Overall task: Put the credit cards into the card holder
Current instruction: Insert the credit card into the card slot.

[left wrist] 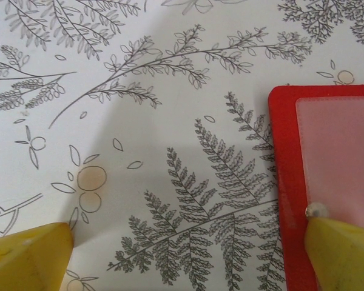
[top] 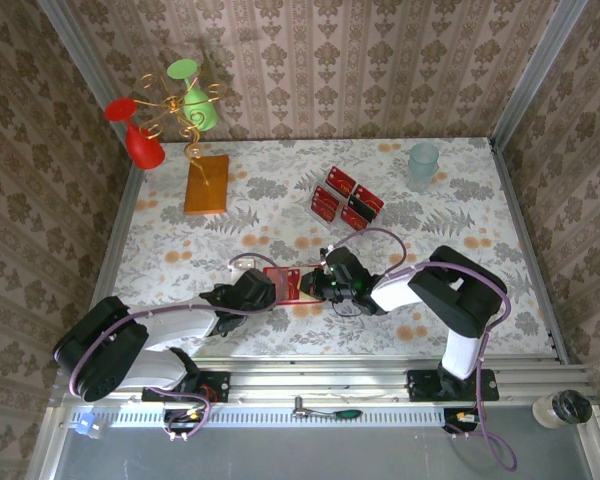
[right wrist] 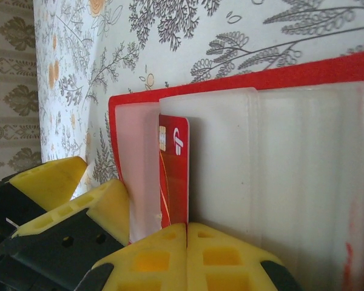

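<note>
The card holder lies open on the table between my two grippers, red with a paler inside. My left gripper is open, and its right fingertip rests on the holder's near edge. My right gripper is shut on a red credit card, lying flat with its left part in the holder's left clear pocket. In the top view the right gripper sits at the holder's right side and the left gripper at its left. Several more credit cards lie clustered farther back.
An orange-brown slab lies at the back left beside a wire stand with red and green cups. A pale green cup stands at the back right. Wallpapered walls close in three sides.
</note>
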